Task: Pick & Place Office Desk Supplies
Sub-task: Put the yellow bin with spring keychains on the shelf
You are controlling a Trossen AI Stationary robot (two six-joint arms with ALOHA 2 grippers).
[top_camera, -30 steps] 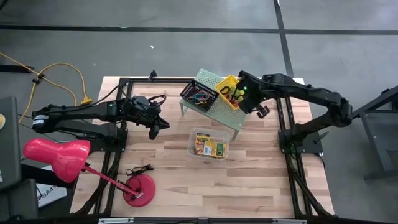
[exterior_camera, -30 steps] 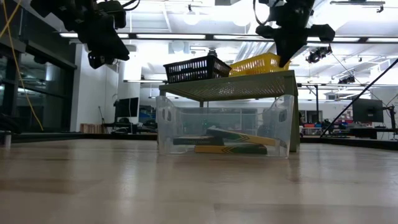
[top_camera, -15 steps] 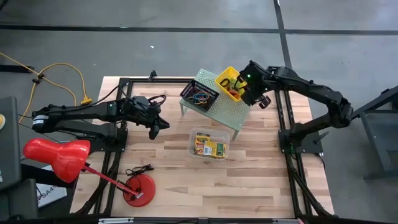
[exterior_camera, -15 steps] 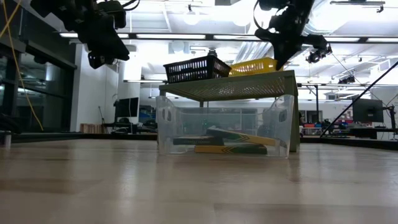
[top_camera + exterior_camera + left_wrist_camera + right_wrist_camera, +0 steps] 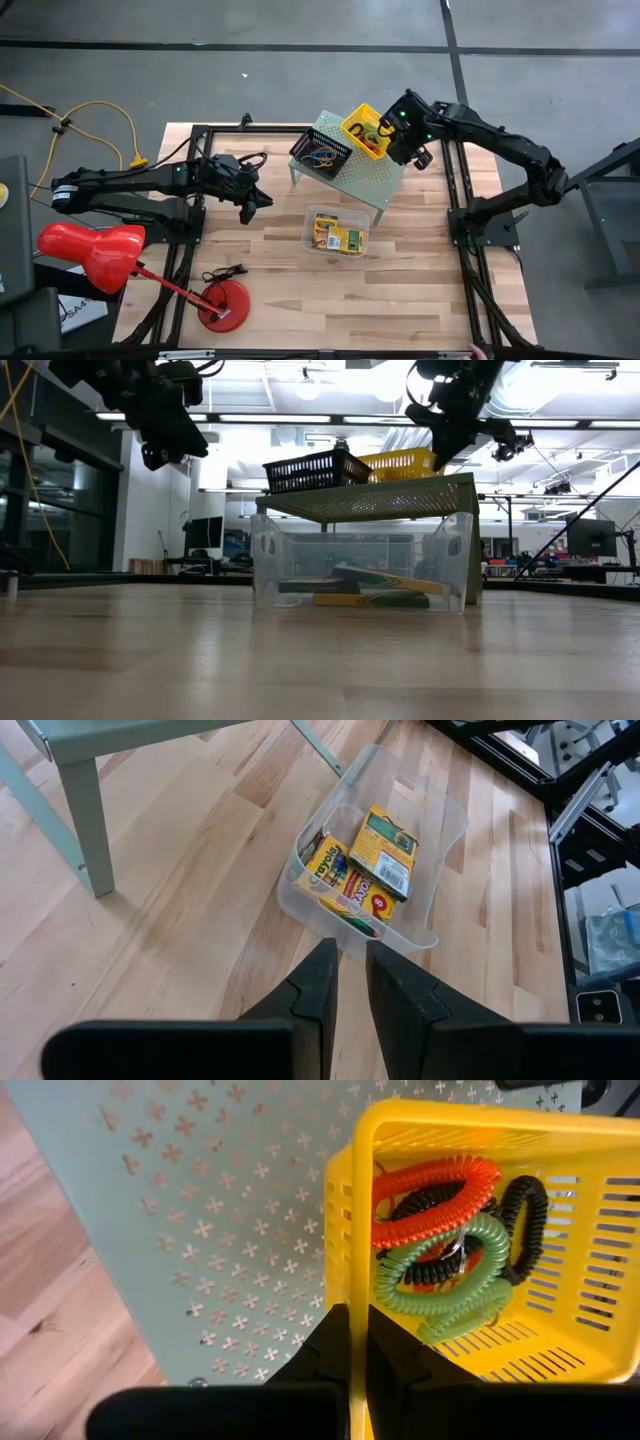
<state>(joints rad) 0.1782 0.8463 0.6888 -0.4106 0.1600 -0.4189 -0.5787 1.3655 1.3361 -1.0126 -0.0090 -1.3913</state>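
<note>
While the right gripper (image 5: 350,1342) had its fingers clamped on the yellow basket's (image 5: 365,131) wall up on the green shelf (image 5: 375,180), I'd have moved it slowly and level so the rings (image 5: 440,1240) stayed inside. Left gripper (image 5: 255,203) waited over the bench, fingers nearly together, empty.

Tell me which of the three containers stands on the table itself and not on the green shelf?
The clear tub with the card boxes. It sits on the wooden table, while the black mesh tray and the yellow basket rest on the perforated shelf.
</note>
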